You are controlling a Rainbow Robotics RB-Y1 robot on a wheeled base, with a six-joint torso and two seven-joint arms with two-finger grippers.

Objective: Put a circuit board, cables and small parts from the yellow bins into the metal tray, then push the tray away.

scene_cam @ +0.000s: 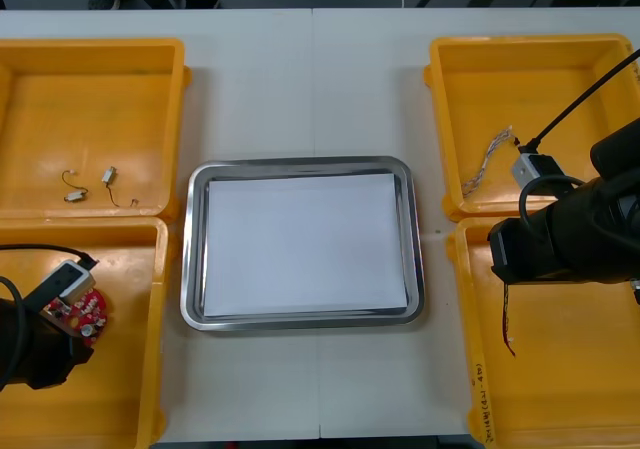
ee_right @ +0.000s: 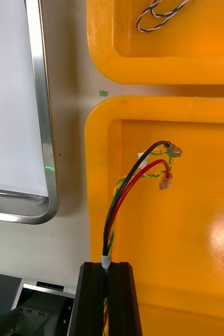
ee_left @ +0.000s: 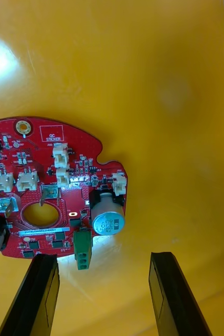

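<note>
My right gripper (ee_right: 107, 296) is shut on a black, red and yellow cable (ee_right: 137, 181), which sticks out from between the fingers over the near right yellow bin (ee_right: 195, 247). In the front view this cable (scene_cam: 509, 325) trails below the right arm. My left gripper (ee_left: 104, 294) is open in the near left bin (scene_cam: 130, 369), its fingertips (ee_left: 41, 286) just short of the round red circuit board (ee_left: 54, 184) lying on the bin floor. The metal tray (scene_cam: 300, 314), white inside, sits between the bins with nothing in it.
The far left bin (scene_cam: 90, 59) holds small metal parts (scene_cam: 108, 176). A twisted blue and white cable (scene_cam: 490, 161) lies in the far right bin (scene_cam: 530, 54). Bare table runs beyond the tray toward the far edge.
</note>
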